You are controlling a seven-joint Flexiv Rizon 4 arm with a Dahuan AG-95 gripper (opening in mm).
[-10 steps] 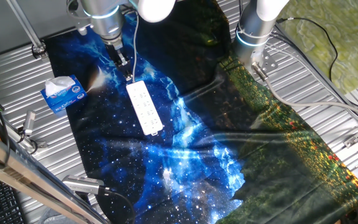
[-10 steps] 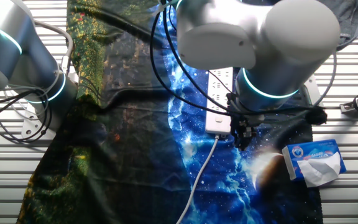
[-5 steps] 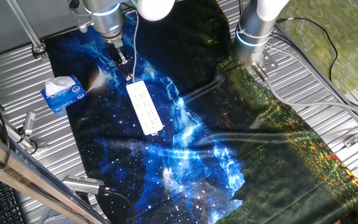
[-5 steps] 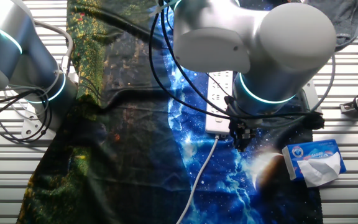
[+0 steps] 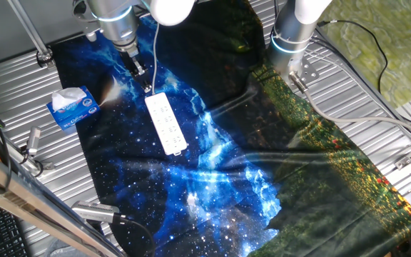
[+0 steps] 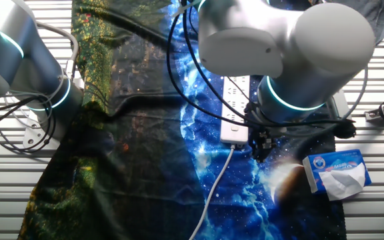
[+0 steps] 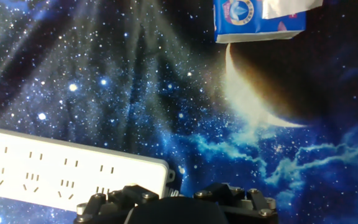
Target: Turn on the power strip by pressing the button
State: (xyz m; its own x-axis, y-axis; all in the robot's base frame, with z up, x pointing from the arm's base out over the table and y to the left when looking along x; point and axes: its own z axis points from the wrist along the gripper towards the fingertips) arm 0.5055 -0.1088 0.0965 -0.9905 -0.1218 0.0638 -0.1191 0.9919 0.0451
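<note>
The power strip (image 5: 166, 123) is a long white bar lying on the blue starry cloth. My gripper (image 5: 147, 87) hangs just above the strip's cord end, fingers pointing down. In the other fixed view the gripper (image 6: 261, 147) is right beside that end of the strip (image 6: 234, 131), where the thin white cord (image 6: 213, 190) leaves it. The hand view shows the strip (image 7: 67, 169) at the lower left, its end partly under the hand's dark body (image 7: 173, 206). A button shows on the strip near its cord end. No view shows a gap or contact between the fingertips.
A blue-and-white tissue box (image 5: 70, 107) sits left of the strip; it also shows in the other fixed view (image 6: 339, 172) and the hand view (image 7: 260, 17). A second arm's base (image 5: 291, 43) stands at the back. Cables (image 6: 25, 113) lie on the ribbed metal table.
The arm's upper links have shifted slightly sideways. The gripper has stayed almost in place over the strip's cord end. The strip has not moved.
</note>
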